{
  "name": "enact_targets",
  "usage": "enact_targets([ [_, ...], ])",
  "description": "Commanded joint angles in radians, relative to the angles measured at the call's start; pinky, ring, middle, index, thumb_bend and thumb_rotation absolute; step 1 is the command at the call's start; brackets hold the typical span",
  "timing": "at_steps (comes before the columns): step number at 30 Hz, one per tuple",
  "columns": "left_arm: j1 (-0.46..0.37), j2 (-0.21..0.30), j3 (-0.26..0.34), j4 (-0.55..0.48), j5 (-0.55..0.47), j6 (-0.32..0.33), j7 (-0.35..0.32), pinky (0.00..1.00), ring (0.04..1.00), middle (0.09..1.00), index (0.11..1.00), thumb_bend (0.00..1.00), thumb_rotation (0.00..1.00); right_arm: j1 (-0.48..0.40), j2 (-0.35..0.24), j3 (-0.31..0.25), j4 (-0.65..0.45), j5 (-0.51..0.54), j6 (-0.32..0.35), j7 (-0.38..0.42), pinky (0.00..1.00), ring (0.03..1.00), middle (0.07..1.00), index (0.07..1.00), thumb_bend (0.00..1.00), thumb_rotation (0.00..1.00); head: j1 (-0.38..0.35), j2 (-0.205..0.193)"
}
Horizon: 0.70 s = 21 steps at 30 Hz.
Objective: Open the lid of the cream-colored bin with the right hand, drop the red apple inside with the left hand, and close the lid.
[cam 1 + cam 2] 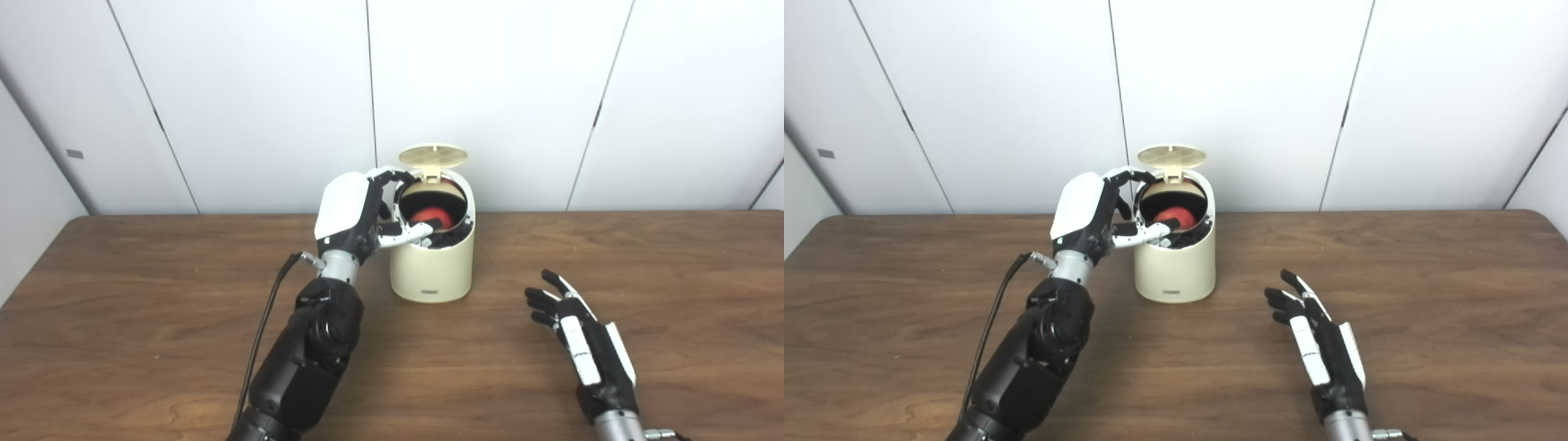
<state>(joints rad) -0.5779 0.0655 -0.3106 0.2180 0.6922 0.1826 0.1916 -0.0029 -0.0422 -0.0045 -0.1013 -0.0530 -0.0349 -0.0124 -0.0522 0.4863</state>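
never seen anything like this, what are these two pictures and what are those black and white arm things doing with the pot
Both pictures come from two cameras side by side on a humanoid robot's head, so they show one scene from slightly different spots. The black and white things are its two arms, each ending in a hand with fingers. On the wooden table stands a cream-colored bin with its lid flipped up at the back. The left hand is at the bin's rim, fingers around the opening; a red apple sits inside the bin, and the hand appears to hold nothing. The right hand is open above the table, to the right of the bin, holding nothing.
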Motion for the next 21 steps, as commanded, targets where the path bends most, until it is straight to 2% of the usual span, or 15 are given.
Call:
enact_targets([
  [1,-0.021,-0.012,-0.011,-0.013,-0.005,-0.027,-0.013,0.60,0.721,0.757,0.708,0.76,0.43,-0.023,-0.001,0.000,-0.028,-0.002,-0.015,0.000,0.78,0.800,0.776,0.874,0.55,0.92,0.000,0.001],
  [7,-0.021,-0.010,-0.014,-0.004,0.005,-0.027,0.000,0.57,0.685,0.738,0.699,0.71,0.48,-0.021,-0.001,0.000,-0.037,-0.011,-0.001,-0.001,0.77,0.797,0.775,0.871,0.56,0.92,0.003,0.002],
  [15,-0.018,-0.014,-0.008,-0.017,0.003,-0.031,0.014,0.54,0.665,0.726,0.694,0.72,0.43,-0.020,0.003,-0.004,-0.038,0.005,0.005,0.001,0.79,0.803,0.779,0.875,0.55,0.90,0.004,0.002],
  [18,-0.008,-0.016,0.008,-0.033,-0.020,-0.054,0.028,0.49,0.616,0.709,0.682,0.73,0.37,-0.021,0.001,-0.003,-0.038,-0.002,0.008,-0.002,0.78,0.799,0.778,0.877,0.55,0.91,0.004,0.002],
  [19,-0.005,-0.016,0.012,-0.038,-0.028,-0.069,0.036,0.44,0.549,0.695,0.675,0.74,0.34,-0.021,0.001,-0.003,-0.038,0.000,0.008,-0.001,0.78,0.801,0.779,0.879,0.56,0.91,0.004,0.002],
  [21,0.001,-0.010,0.020,-0.042,-0.039,-0.110,0.063,0.38,0.480,0.665,0.660,0.73,0.29,-0.021,-0.001,-0.003,-0.040,-0.001,0.009,0.000,0.78,0.802,0.779,0.882,0.55,0.91,0.004,0.003],
])
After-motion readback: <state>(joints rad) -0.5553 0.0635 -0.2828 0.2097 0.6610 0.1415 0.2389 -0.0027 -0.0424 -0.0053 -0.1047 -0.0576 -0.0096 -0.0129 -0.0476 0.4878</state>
